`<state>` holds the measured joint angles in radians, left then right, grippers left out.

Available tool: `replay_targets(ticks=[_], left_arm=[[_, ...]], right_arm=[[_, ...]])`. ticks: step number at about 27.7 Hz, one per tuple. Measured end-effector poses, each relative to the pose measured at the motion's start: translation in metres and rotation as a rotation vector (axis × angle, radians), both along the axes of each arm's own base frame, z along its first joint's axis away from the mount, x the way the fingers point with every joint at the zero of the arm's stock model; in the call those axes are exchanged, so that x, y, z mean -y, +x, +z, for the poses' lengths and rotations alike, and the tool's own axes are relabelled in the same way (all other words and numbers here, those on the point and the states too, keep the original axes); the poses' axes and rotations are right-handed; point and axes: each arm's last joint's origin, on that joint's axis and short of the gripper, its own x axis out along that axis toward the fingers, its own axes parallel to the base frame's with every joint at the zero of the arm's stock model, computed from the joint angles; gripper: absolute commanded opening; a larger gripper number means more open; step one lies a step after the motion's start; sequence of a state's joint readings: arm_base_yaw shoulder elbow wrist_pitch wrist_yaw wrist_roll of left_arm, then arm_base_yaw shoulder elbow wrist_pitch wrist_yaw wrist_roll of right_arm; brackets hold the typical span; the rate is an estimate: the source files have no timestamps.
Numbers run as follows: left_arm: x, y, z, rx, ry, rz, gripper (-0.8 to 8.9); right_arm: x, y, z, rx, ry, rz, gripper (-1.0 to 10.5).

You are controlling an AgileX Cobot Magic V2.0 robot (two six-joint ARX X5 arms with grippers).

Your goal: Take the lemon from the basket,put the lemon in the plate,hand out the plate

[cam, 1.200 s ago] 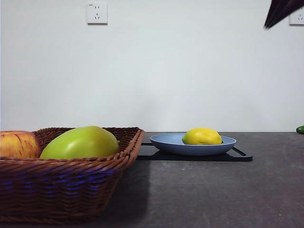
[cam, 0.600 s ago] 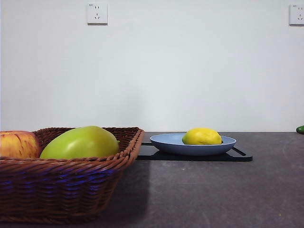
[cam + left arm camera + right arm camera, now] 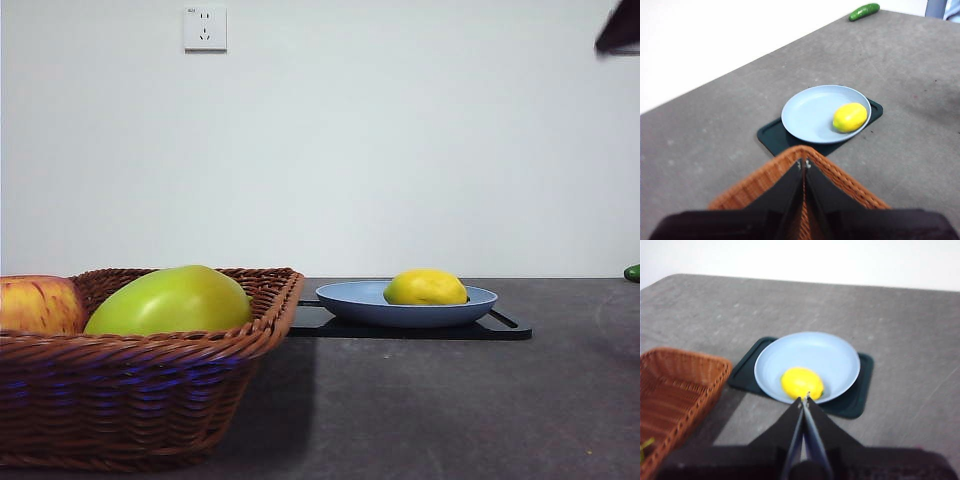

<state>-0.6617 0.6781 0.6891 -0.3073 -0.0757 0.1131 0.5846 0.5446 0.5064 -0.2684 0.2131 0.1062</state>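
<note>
From my seat: grey table [image 3: 450, 400], white wall [image 3: 400, 150], lemon [image 3: 425, 287] on plate [image 3: 345, 295]; left gripper [image 3: 803, 165] and right gripper [image 3: 804, 401] both pinched together, empty.

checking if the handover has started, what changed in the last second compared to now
Only an arm moved: a dark tip at the front view's top right corner left the picture, and one shows there again now. The lemon stayed in the plate on the black tray; the basket and its fruit did not move.

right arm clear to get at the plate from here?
Likely yes. The right claw, shut, hangs above the table facing the plate; nothing stands between them. The lemon sits inside; the rim is bare.
</note>
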Motion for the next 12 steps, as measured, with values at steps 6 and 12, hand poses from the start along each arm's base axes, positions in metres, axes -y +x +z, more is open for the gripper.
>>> replay_targets(ticks=[6, 12], left_arm=[[-0.017, -0.022, -0.044, -0.014, -0.095, 0.027, 0.06], [-0.022, -0.028, -0.036, 0.035, -0.16, 0.028, 0.08]], right_arm=[[0.0, -0.004, -0.025, -0.033, 0.028, 0.005, 0.0], [0.0, -0.004, -0.023, -0.025, 0.048, 0.001, 0.0]])
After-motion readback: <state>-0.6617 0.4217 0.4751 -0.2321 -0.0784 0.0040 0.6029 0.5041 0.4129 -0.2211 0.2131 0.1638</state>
